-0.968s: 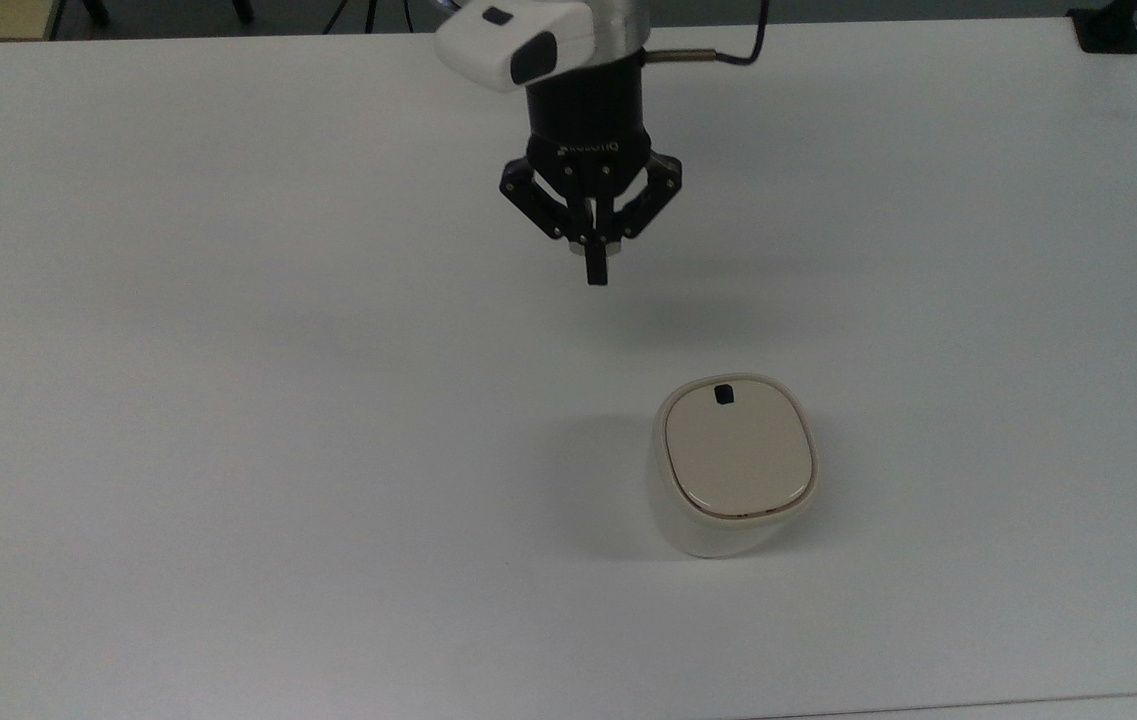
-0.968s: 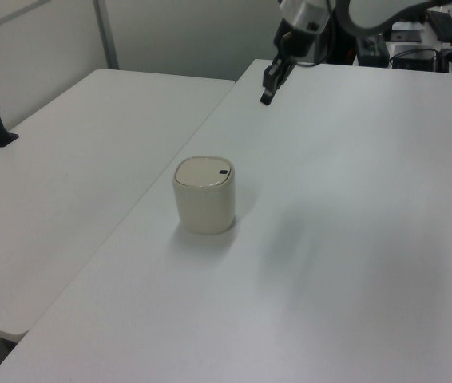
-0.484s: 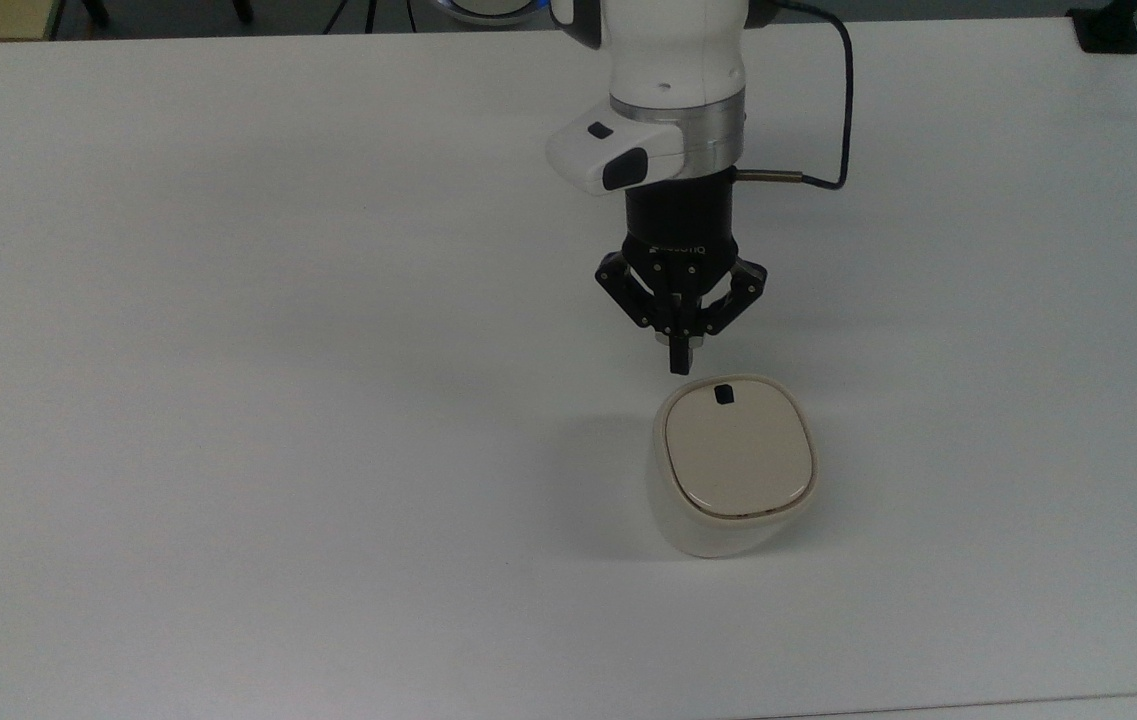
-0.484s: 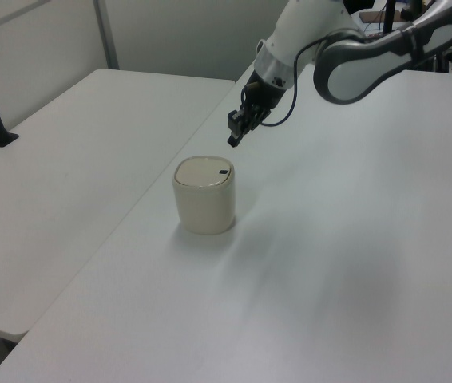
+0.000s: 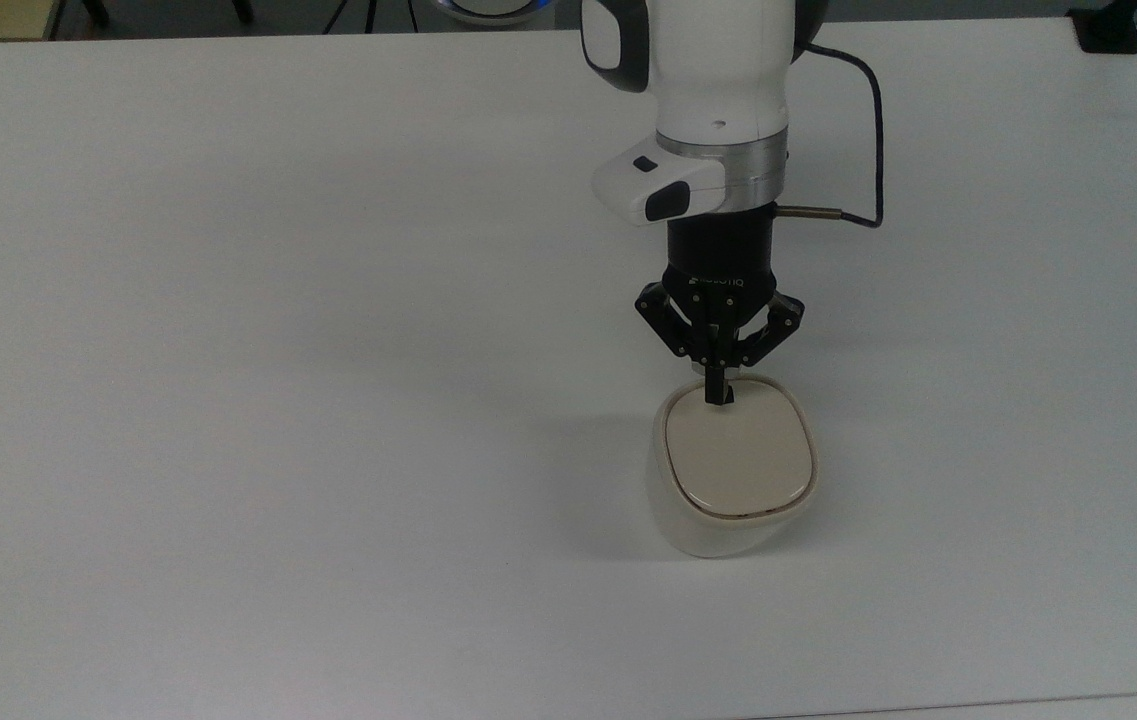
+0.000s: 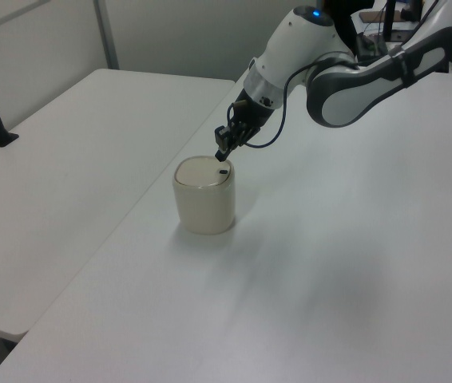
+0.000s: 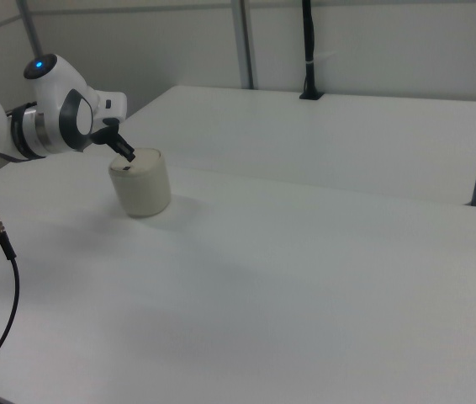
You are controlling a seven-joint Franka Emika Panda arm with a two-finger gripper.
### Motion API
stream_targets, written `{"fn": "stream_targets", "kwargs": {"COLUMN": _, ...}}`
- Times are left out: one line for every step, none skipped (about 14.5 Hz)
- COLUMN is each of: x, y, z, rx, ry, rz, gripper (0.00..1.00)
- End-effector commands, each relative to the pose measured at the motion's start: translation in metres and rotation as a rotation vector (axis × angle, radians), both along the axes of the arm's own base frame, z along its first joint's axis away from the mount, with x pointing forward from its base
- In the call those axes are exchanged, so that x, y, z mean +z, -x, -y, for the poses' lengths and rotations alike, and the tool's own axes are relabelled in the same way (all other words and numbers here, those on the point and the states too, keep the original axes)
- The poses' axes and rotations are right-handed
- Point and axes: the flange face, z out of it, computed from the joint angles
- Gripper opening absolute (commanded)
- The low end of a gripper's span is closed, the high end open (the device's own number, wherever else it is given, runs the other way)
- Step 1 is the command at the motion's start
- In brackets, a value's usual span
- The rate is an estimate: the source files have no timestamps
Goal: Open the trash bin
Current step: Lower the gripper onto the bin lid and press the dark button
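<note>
The two black fingers of the gripper (image 5: 718, 395) are pressed together into one thin tip with nothing between them. That tip is just above the lid (image 5: 740, 460) of the trash bin (image 5: 703, 525), right at the lid's edge nearest the arm, where the small black button (image 6: 223, 171) sits. Half a second ago the tip was hanging just past that edge, above the bare table, and the button showed in the top view; now the tip covers it there. One second ago the gripper was farther from the bin, more toward the table's far edge in the top view. The bin has not moved. There is one bin. It is cream-white smooth plastic, shaped like a square with round corners, and its flat beige lid is shut. It stands on the white table (image 5: 228, 400), about midway between the long edges and a little toward the top view's right edge. The table top is smooth and plain. There is one arm (image 5: 718, 90), white and rounded with a black wrist, and one thin black cable (image 5: 868, 130) loops off it. In the left view a second white table (image 6: 66, 175) stands beside the first.
</note>
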Motion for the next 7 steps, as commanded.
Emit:
{"fn": "stream_targets", "kwargs": {"x": -0.023, "y": -0.005, "z": -0.015, "rx": 0.005, "ry": 0.028, "rz": 0.003, "gripper": 0.00}}
{"fn": "stream_targets", "kwargs": {"x": -0.029, "y": -0.005, "z": -0.016, "rx": 0.010, "ry": 0.041, "rz": 0.000, "gripper": 0.00}}
{"fn": "stream_targets", "kwargs": {"x": -0.032, "y": -0.004, "z": -0.017, "rx": 0.018, "ry": 0.052, "rz": 0.000, "gripper": 0.00}}
{"fn": "stream_targets", "kwargs": {"x": -0.032, "y": -0.002, "z": -0.021, "rx": 0.030, "ry": 0.063, "rz": 0.002, "gripper": 0.00}}
{"fn": "stream_targets", "kwargs": {"x": -0.032, "y": -0.001, "z": -0.024, "rx": 0.031, "ry": 0.059, "rz": 0.003, "gripper": 0.00}}
{"fn": "stream_targets", "kwargs": {"x": -0.022, "y": -0.003, "z": -0.018, "rx": 0.003, "ry": 0.039, "rz": 0.009, "gripper": 0.00}}
{"fn": "stream_targets", "kwargs": {"x": -0.005, "y": -0.004, "z": -0.010, "rx": -0.024, "ry": 0.021, "rz": 0.028, "gripper": 0.00}}
